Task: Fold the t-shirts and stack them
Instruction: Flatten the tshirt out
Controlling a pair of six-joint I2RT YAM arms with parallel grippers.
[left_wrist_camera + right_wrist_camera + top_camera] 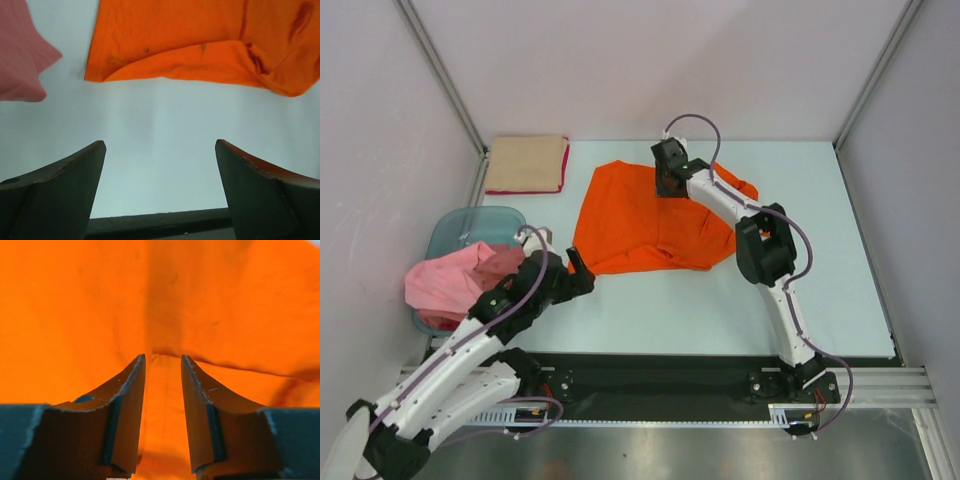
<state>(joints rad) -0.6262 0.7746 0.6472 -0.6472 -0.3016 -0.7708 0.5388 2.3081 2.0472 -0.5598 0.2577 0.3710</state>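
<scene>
The bright orange t-shirt lies partly folded in the middle of the table. My right gripper sits at its far edge. In the right wrist view the jaws stand narrow, and my right gripper is above the orange cloth, holding nothing yet. My left gripper is open and empty, just off the shirt's near left corner, over bare table. A crumpled pink t-shirt hangs out of the tub and shows at the left of the left wrist view. A folded tan t-shirt lies at the far left.
The translucent blue-green tub stands at the table's left edge beside my left arm. A red edge shows under the tan shirt. Grey walls close in the table on the left, back and right.
</scene>
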